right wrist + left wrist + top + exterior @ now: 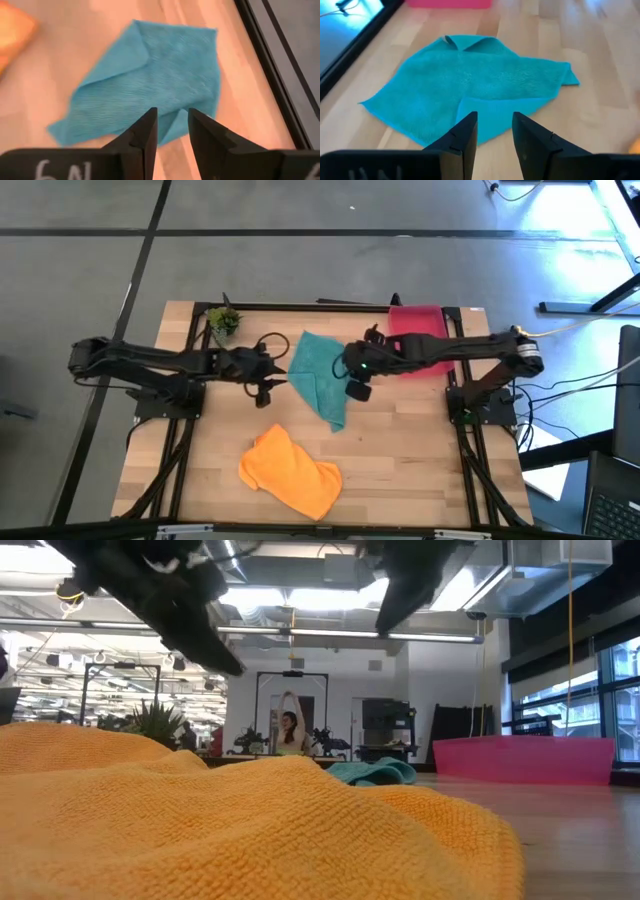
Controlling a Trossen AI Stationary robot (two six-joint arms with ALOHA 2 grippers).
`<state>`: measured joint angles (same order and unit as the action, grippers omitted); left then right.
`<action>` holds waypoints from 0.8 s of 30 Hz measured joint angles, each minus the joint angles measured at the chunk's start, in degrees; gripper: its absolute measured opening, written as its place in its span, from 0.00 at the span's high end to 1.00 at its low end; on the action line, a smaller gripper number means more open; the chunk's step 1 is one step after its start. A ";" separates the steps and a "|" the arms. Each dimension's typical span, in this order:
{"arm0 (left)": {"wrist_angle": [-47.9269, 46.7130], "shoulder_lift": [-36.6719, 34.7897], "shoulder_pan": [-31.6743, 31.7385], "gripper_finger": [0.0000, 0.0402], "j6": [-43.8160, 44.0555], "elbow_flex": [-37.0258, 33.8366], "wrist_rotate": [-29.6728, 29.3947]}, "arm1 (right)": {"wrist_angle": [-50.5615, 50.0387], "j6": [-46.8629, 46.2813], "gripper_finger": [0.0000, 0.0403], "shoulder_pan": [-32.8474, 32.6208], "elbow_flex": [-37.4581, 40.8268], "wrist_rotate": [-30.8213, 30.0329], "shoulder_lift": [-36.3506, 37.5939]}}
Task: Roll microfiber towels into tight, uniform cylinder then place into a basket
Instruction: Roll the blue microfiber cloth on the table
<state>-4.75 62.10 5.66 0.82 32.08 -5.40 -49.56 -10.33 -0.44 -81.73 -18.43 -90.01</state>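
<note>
We see the teal towel (pixel 320 376) lying loosely spread, unrolled, mid-bench toward the far side, one corner folded over and a narrow tail running toward the near side. The orange towel (pixel 289 472) sits crumpled on the near part of the bench (pixel 410 450), well apart from the teal one; in the low view it fills the foreground (pixel 230 830), w/ the teal towel (pixel 375 772) a low heap behind it. The basket (pixel 418 338) is at the far right of the bench, partly under the right arm; nothing visible in it from what we can see.

Left gripper (pixel 268 380) is just beside the teal towel's left edge, above the bench. In its wrist view we see its jaws (pixel 495 132) a narrow gap apart, holding nothing, w/ the towel (pixel 470 85) spread ahead of them and a strip of the basket (pixel 447 3) beyond.

Right gripper (pixel 357 378) is at the towel's right edge, opposite the left one. Its jaws (pixel 172 130) are also a narrow gap apart and hold nothing; the towel (pixel 150 85) lies well below the tips, and they don't touch it.

A small plant (pixel 224 320) stands at the far left corner of the bench. In the low view a person (pixel 290 732) is in the room behind, arms raised.
</note>
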 joint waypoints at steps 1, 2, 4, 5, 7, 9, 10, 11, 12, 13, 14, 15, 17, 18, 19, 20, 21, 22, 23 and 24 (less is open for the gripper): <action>1.32 1.54 0.75 0.72 -1.11 0.00 0.89 | 0.00 0.00 0.72 -0.75 0.00 0.03 0.58; 2.23 3.07 1.42 0.72 -2.01 0.00 1.65 | 0.08 -0.01 0.72 -1.49 0.00 0.01 1.09; 3.98 6.12 2.81 0.72 -3.96 0.00 2.95 | 0.31 0.00 0.72 -2.79 0.00 0.01 2.13; 4.89 7.60 3.48 0.72 -4.79 0.06 4.00 | 0.32 0.00 0.72 -3.33 0.00 -0.01 2.43; 5.05 10.96 4.88 0.72 -6.07 1.25 6.52 | 0.31 -0.01 0.73 -4.32 0.00 -0.01 2.68; 5.27 14.70 6.11 0.72 -7.28 3.58 8.49 | 0.26 -0.06 0.73 -5.08 0.00 0.01 2.71; 5.40 16.53 6.53 0.72 -8.09 4.87 8.99 | 0.26 -0.06 0.73 -5.37 0.00 0.01 2.76; 5.41 18.55 6.95 0.72 -8.97 6.31 9.30 | 0.26 -0.09 0.72 -5.61 0.00 0.01 2.82; 5.38 20.60 7.27 0.72 -9.91 7.82 9.40 | 0.26 -0.12 0.72 -5.81 0.00 0.01 2.86; 5.20 22.68 7.51 0.72 -10.59 9.33 9.51 | 0.26 -0.26 0.72 -5.94 0.00 -0.01 2.86; 4.81 24.76 7.79 0.72 -11.14 10.90 9.92 | 0.26 -0.59 0.72 -6.12 0.00 -0.01 2.86; 3.97 26.63 7.99 0.72 -11.81 12.50 10.80 | 0.26 -1.00 0.72 -6.23 0.00 -0.01 2.86; 2.38 30.40 8.45 0.72 -13.06 15.11 12.65 | 0.26 -1.20 0.73 -6.26 0.00 -0.01 2.86; 1.86 32.26 8.56 0.72 -13.35 16.24 12.91 | 0.24 -1.22 0.73 -6.26 0.00 -0.01 2.86; 1.37 33.90 8.71 0.72 -13.44 17.34 12.90 | 0.17 -1.20 0.73 -6.26 0.00 -0.01 2.86; 1.32 35.44 8.90 0.72 -13.46 18.52 12.51 | 0.15 -1.21 0.73 -6.26 0.00 -0.01 2.86; 1.43 36.70 9.04 0.72 -13.44 19.58 11.44 | 0.15 -1.20 0.73 -6.26 0.00 -0.01 2.86; 1.17 37.68 9.19 0.72 -13.49 20.52 10.53 | 0.04 -1.20 0.73 -6.26 0.00 -0.01 2.86; 0.75 38.61 9.32 0.72 -13.64 21.53 9.95 | -0.01 -1.20 0.73 -6.26 0.00 -0.01 2.86; -0.04 39.40 9.44 0.72 -13.93 22.37 9.42 | -0.02 -1.20 0.73 -6.26 0.00 -0.01 2.86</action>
<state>-4.79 101.50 15.11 -13.12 54.44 4.02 -49.58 -11.53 -6.70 -81.73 -18.44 -87.15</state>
